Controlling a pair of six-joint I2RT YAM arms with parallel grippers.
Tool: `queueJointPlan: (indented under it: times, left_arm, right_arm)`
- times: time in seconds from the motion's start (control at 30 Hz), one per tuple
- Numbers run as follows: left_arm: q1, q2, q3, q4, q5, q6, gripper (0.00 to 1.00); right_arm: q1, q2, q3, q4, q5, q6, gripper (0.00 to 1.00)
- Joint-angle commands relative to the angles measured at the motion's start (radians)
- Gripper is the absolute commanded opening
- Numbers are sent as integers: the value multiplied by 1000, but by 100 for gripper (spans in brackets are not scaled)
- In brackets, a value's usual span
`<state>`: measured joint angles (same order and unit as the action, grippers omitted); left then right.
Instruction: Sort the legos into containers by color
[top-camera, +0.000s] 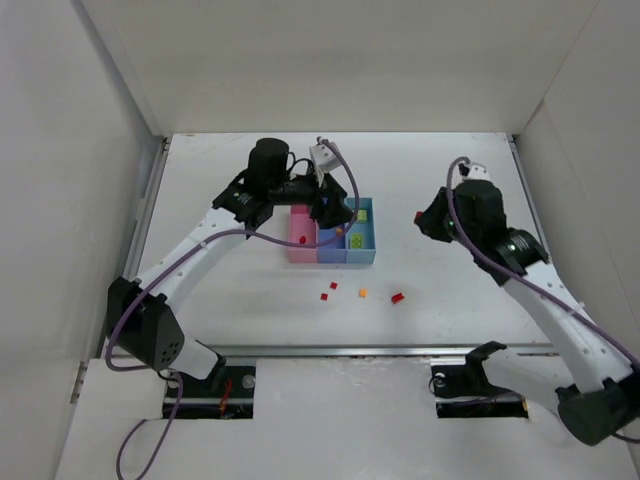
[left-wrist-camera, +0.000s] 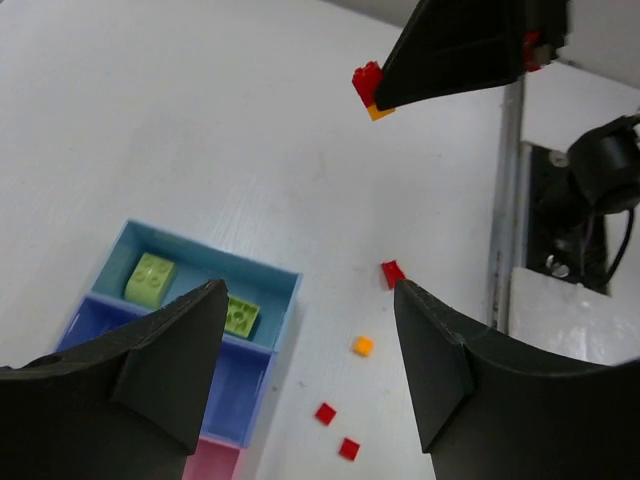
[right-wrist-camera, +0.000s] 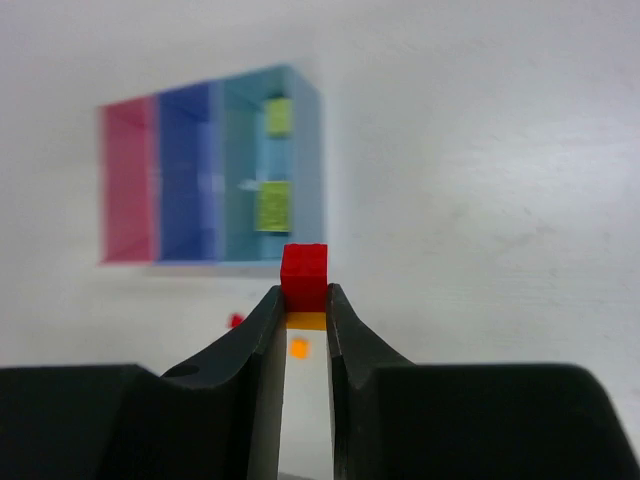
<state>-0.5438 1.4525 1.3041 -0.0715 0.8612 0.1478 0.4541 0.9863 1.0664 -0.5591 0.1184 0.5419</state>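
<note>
A: Pinching a red brick (right-wrist-camera: 304, 270) with an orange one (right-wrist-camera: 306, 320) stuck beneath it, in the right gripper (right-wrist-camera: 304, 300), clamped on the pair, well right of the containers (top-camera: 331, 257).

B: Risky: probably dropping two colours as one into a single bin. And the left gripper (left-wrist-camera: 308, 296)?

A: Hanging above the bins, jaws apart, holding nothing. Could clip a wall and shove the row.

B: And the loose legos (top-camera: 362, 293)?

A: Lying on the table (top-camera: 450, 300) in front of the bins. Easily scattered by a low sweep.

B: Any brands or writing?

A: None legible.
</note>
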Motion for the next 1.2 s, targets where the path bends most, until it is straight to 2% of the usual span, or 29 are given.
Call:
queueJointPlan:
  times: [0.0,0.13,0.23,0.4,0.63,0.73,0.77,0.87,0.9,0.93,1.0,1.17]
  left_arm:
    - [-7,-17,43,-135,-163,107,64]
    - [-7,-17,52,-178,-243,116,64]
    - [-7,-30,52,-203,-252,116,64]
    - [-7,-63,20,-203,-263,116,64]
    - [-7,-72,11,-212,-272,125,64]
    - [-7,-72,11,-212,-272,125,64]
    - [-7,-72,11,-212,-272,125,64]
    - [-7,-72,11,-212,-272,125,64]
    - [-7,-72,11,-212,-272,125,64]
    - [-7,-72,11,-212,-272,125,64]
    - [-7,-72,11,-212,-272,125,64]
    - [-7,-72,11,-212,-272,125,64]
  right_arm:
    - [-64,206,-6,-196,71,60,0]
    - [-75,415,24,-186,26,26,0]
    - [-86,541,72,-186,75,16,0]
    - [-149,623,81,-130,14,-32,0]
    - [-149,802,101,-130,-11,-79,2]
    - [-149,802,92,-118,-11,-79,13]
    - [-149,802,83,-117,-11,-79,26]
    - [-149,802,83,-117,-20,-79,40]
    - [-149,802,83,-117,-20,-88,53]
    - [-149,811,93,-117,-31,-88,59]
    - [-149,812,93,-117,-31,-88,65]
    - [-158,821,127,-127,-19,-97,62]
